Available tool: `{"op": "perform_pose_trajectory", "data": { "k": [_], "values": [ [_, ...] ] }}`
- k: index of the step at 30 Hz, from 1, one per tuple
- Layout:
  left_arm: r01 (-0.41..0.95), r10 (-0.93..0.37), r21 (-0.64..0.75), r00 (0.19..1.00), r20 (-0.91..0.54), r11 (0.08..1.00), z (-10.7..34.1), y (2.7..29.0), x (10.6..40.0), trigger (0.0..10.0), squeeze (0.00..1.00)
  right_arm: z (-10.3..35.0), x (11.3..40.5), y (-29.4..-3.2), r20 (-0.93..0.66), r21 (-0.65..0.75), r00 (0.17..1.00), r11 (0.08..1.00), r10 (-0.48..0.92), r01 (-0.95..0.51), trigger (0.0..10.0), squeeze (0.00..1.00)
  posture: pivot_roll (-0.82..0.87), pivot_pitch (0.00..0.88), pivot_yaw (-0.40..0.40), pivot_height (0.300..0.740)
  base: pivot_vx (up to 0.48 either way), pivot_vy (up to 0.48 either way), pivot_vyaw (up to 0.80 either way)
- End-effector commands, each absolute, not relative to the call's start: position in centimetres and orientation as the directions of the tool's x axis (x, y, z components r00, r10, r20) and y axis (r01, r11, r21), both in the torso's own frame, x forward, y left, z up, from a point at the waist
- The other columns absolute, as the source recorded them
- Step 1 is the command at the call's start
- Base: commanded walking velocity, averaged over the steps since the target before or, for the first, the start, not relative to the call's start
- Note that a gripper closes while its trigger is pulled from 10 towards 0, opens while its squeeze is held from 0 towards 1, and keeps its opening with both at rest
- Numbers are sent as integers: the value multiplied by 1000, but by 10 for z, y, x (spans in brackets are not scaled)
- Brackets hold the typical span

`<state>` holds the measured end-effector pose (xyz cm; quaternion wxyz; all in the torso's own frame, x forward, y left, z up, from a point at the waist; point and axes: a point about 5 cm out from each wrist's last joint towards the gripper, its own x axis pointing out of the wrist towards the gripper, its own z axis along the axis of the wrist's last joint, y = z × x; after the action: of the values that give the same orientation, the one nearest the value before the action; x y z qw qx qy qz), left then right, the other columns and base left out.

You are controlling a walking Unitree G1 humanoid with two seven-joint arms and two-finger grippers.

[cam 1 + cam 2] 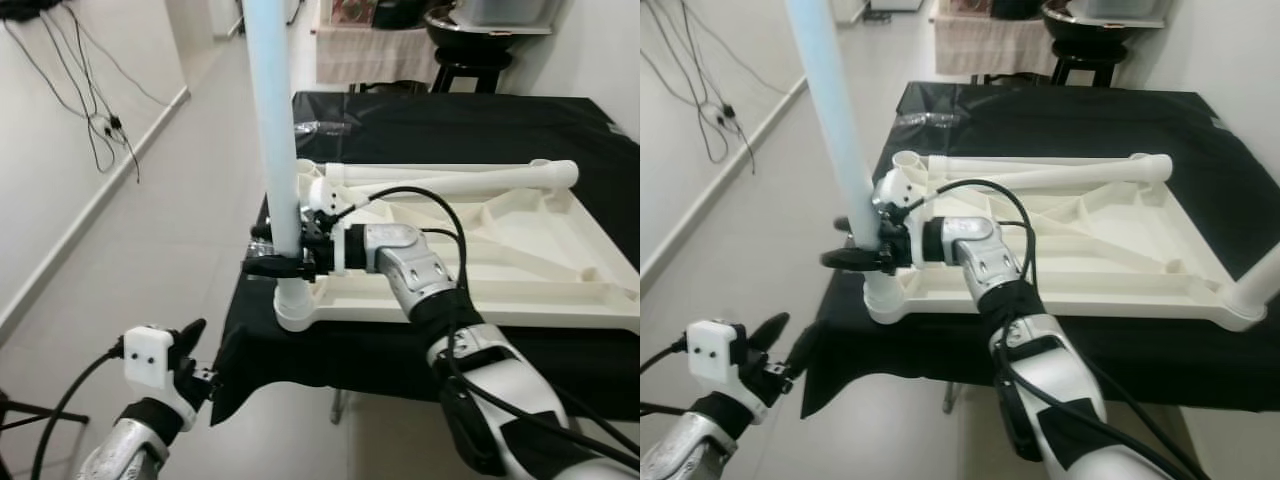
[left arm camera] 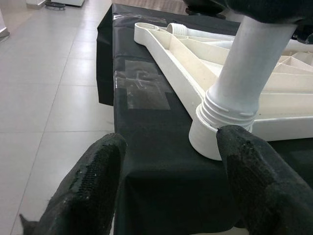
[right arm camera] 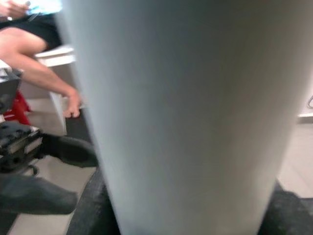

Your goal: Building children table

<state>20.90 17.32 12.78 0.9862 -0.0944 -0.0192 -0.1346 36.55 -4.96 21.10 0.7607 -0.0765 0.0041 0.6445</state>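
The white children's table top (image 1: 560,290) lies upside down on a black-covered table. A white leg (image 1: 277,130) stands upright in the near-left corner socket (image 1: 295,305), its threaded end at the socket (image 2: 230,105). My right gripper (image 1: 285,262) is shut on this leg just above the socket, and the leg (image 3: 186,112) looms close in the right wrist view. A second leg (image 1: 450,180) lies across the far side of the top. My left gripper (image 1: 198,358) hangs open, low and in front of the table's near-left corner, its fingers (image 2: 88,191) empty.
The black cloth (image 1: 450,120) hangs over the table edge, with a patch of clear tape (image 2: 142,90) on it. Another white tube (image 1: 1262,280) rises at the near-right corner. Tiled floor and a wall with cables (image 1: 90,110) lie left. A person's leg (image 3: 39,63) shows behind.
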Motion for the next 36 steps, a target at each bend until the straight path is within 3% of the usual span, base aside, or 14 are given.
{"op": "perform_pose_trajectory", "data": {
  "k": [1, 9, 11, 12, 13, 14, 18, 24, 25, 26, 32, 33, 34, 36],
  "values": [
    [262, -257, -181, 965, 53, 948, 125, 173, 207, 10000, 0, 210, 366, -47, -117, -96, 154, 143, 981, -985, 0, 0, 94, 98, -8, 740, 0, 0, 0],
    [261, -253, -189, 965, 65, 947, 128, 171, 203, 10000, 0, 176, 364, -78, -164, -94, 301, 288, 939, -953, 0, 0, 91, 128, -15, 740, 0, 0, 0],
    [259, -251, -190, 966, 69, 947, 129, 172, 202, 10000, 0, 166, 363, -81, -192, -94, 400, 389, 896, -916, 0, 0, 89, 136, -21, 740, 0, 0, 0],
    [259, -250, -191, 966, 72, 947, 130, 173, 200, 10000, 0, 143, 350, -72, -173, -23, 719, 727, 673, -686, 0, 0, 70, 145, -24, 740, 0, 0, 0],
    [259, -250, -191, 966, 72, 947, 130, 173, 200, 10000, 0, 143, 350, -72, -173, -23, 719, 727, 673, -686, 0, 0, 70, 145, -24, 740, 0, 0, 0],
    [259, -249, -191, 966, 75, 947, 131, 174, 199, 10000, 0, 129, 336, -81, -213, 26, 896, 919, 390, -394, 0, 0, 64, 149, -18, 740, 0, 0, 0],
    [260, -249, -191, 965, 76, 947, 132, 175, 199, 10000, 0, 118, 317, -80, -236, 16, 921, 949, 309, -314, 0, 0, 58, 165, 11, 740, 0, 0, 0],
    [268, -259, -194, 963, 72, 944, 132, 175, 201, 10000, 0, 118, 323, -54, -193, -27, 878, 893, 437, -450, 0, 0, 72, 145, -3, 740, 0, 0, 0],
    [266, -257, -194, 964, 71, 944, 132, 174, 202, 10000, 0, 127, 333, -38, -150, -31, 834, 840, 532, -541, 10000, 0, 78, 140, -3, 740, 0, 0, 0],
    [265, -256, -193, 964, 70, 945, 131, 174, 203, 10000, 0, 139, 342, -27, -98, 4, 780, 784, 618, -621, 10000, 1000, 84, 132, -7, 740, 0, 0, 0],
    [312, -305, -196, 950, 64, 930, 130, 169, 205, 10000, 0, 197, 358, -22, 147, 31, 501, 502, 853, -864, 10000, 957, 92, 114, -14, 740, 0, 0, 0],
    [336, -331, -198, 942, 62, 921, 129, 167, 205, 10000, 0, 206, 355, -25, 156, 16, 435, 438, 887, -899, 10000, 345, 94, 113, -16, 740, 0, 0, 0],
    [352, -347, -199, 936, 61, 915, 129, 166, 204, 10000, 0, 210, 352, -27, 155, 8, 396, 399, 905, -917, 10000, 0, 94, 113, -16, 740, 0, 0, 0],
    [367, -362, -199, 930, 61, 909, 128, 165, 204, 10000, 0, 212, 352, -31, 133, -27, 358, 364, 924, -931, 10000, 0, 91, 103, -18, 740, 0, 0, 0]
  ]
}}
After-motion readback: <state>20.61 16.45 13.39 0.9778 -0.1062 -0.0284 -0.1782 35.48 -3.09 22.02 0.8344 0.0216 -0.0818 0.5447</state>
